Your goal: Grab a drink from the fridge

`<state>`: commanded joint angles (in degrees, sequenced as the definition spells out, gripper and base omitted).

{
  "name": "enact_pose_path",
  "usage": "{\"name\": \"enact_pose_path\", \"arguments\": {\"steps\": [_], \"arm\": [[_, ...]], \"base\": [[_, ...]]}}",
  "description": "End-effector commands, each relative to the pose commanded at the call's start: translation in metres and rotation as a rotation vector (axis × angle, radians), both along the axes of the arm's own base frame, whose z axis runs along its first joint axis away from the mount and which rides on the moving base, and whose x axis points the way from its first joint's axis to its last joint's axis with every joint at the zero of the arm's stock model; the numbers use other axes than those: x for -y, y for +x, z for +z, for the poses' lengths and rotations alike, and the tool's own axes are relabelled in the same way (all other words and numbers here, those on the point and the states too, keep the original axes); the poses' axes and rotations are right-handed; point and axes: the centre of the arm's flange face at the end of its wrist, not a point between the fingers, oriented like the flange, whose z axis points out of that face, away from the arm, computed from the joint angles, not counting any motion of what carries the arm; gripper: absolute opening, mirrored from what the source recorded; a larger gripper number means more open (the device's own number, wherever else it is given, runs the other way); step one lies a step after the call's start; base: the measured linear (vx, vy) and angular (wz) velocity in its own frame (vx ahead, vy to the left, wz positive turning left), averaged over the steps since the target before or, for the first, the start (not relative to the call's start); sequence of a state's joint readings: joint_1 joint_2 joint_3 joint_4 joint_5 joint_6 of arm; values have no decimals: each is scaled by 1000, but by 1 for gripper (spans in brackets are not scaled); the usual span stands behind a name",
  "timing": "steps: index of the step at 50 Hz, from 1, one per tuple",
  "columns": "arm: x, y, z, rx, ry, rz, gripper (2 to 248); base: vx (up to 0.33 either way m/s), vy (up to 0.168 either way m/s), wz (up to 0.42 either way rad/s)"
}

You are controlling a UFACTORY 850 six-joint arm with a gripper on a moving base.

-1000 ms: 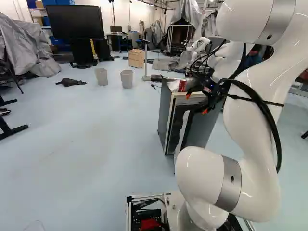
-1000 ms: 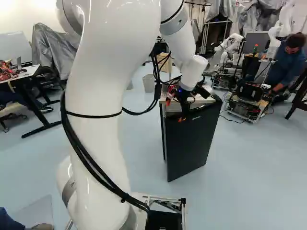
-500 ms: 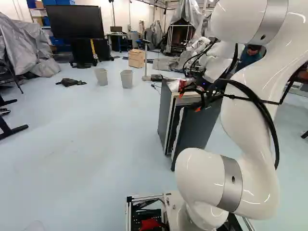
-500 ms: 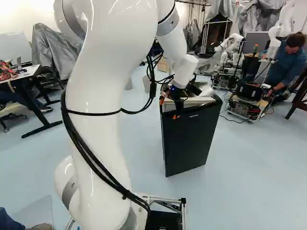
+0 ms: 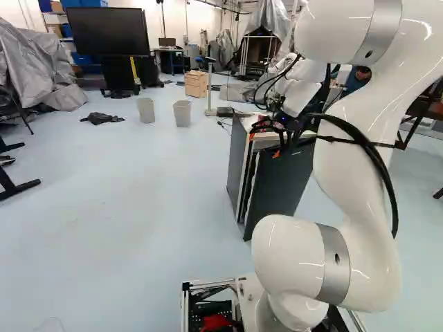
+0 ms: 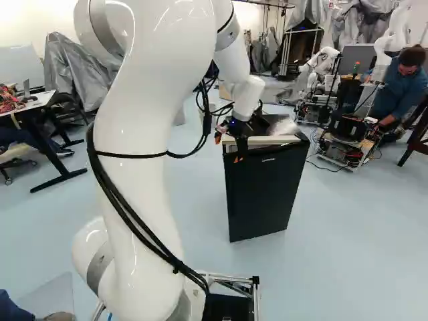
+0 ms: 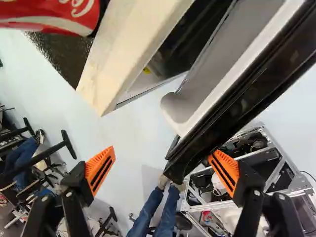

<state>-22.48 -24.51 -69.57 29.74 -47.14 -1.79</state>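
In the left base view my gripper (image 5: 264, 144) is at the front top edge of the fridge (image 5: 238, 155), whose dark door (image 5: 277, 187) stands slightly ajar. The wrist view has my gripper (image 7: 162, 154) open, nothing held. One orange pad (image 7: 224, 170) overlaps the outer side of the door (image 7: 247, 94); whether they touch I cannot tell. The other finger hangs free beyond the fridge's front corner. A narrow dark gap shows between door and pale cabinet top (image 7: 133, 44). On that top lies or stands a red can (image 7: 54, 17), partly cut off.
Crumpled clear plastic (image 6: 284, 127) rests on the fridge top. Two grey bins (image 5: 182, 113) and a wooden box (image 5: 196, 84) stand on the floor farther off. Another robot (image 6: 324, 63) is beyond the fridge. A table (image 6: 33, 103) stands at the left of the right base view.
The fridge door has swung toward the cabinet, narrowing its gap. My gripper has moved with it, leftward in both base views, fingers still open. The base has not moved.
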Motion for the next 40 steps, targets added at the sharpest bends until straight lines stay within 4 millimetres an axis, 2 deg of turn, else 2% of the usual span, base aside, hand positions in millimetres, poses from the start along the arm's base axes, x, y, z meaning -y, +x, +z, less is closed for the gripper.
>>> {"name": "enact_pose_path", "arguments": {"steps": [12, 25, 40], "arm": [[-10, -3, 0, -5, 2, 14, 247], [-17, -24, -1, -19, -6, 19, 247], [-13, -50, -5, -1, -126, 62, 247]], "base": [[0, 0, 0], [0, 0, 0], [0, 0, 0]]}}
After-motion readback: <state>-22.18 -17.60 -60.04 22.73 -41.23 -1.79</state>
